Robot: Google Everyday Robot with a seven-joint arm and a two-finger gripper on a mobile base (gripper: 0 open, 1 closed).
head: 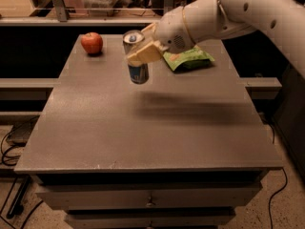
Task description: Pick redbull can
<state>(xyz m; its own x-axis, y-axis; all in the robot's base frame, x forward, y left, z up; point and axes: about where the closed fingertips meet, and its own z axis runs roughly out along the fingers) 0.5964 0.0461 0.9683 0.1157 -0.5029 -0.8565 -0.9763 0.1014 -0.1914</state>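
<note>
The redbull can [138, 73], slim and silver with a blue panel low on its side, is in the back middle of the grey table [143, 132]. My gripper [137, 46] reaches in from the right and is shut on the can. One tan finger [144, 53] crosses the can's front and the other sits behind its top. The can hangs slightly tilted, a little above the table top. The white arm [214, 13] runs off to the upper right.
A red apple [92, 42] stands at the table's back left corner. A green snack bag [189, 58] lies just right of the can, under the arm. Drawers run below the table's front edge. Cables lie on the floor at the left.
</note>
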